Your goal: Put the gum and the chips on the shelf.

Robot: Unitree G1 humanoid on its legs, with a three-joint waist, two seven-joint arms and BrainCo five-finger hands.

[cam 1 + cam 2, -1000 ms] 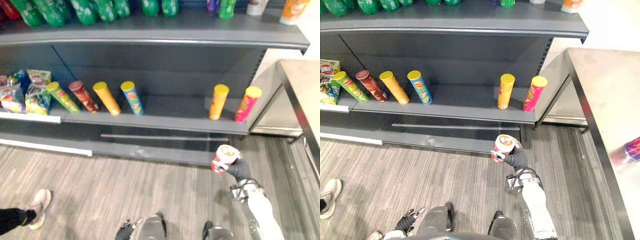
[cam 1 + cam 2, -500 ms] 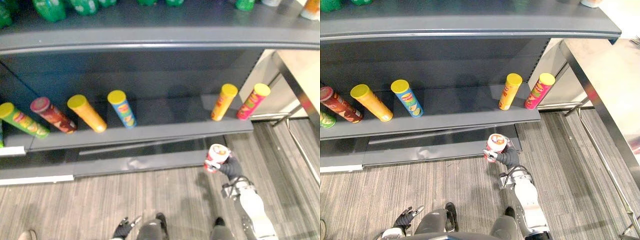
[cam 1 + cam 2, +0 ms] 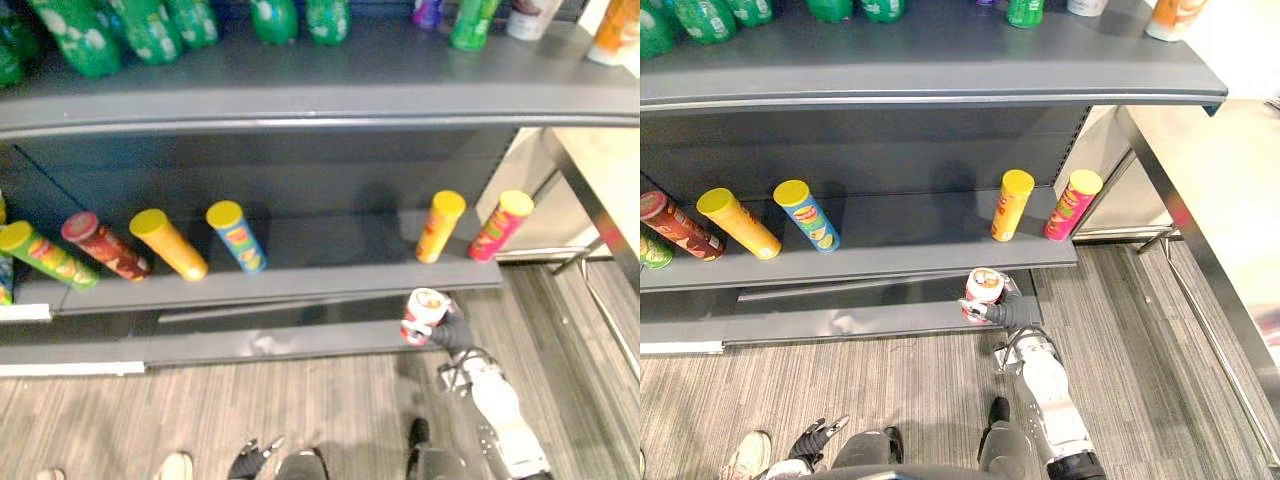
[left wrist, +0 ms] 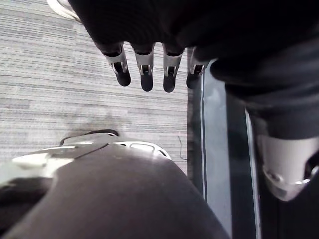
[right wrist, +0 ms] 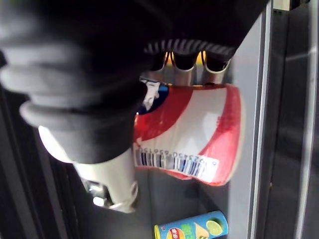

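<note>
Well, nearest to us, the left hand hangs low over the grey striped floor, its fingers straight and relaxed, holding nothing. A person's pale shoe sits on the floor just beside it. Over on the right, the right hand is out in front, clenched round the red and white chips can. The wrist view shows the fingers curled over the can's side, lid end hidden behind the thumb. The can is in the air, just off the front edge of the lower shelf and not on it. Up on that shelf, an orange can stands just behind the held one, with a pink can near it. Further left stand a blue can, a yellow can, a dark red can and a green can. Above, green bottles line the upper shelf. At far right runs a steel counter.
</note>
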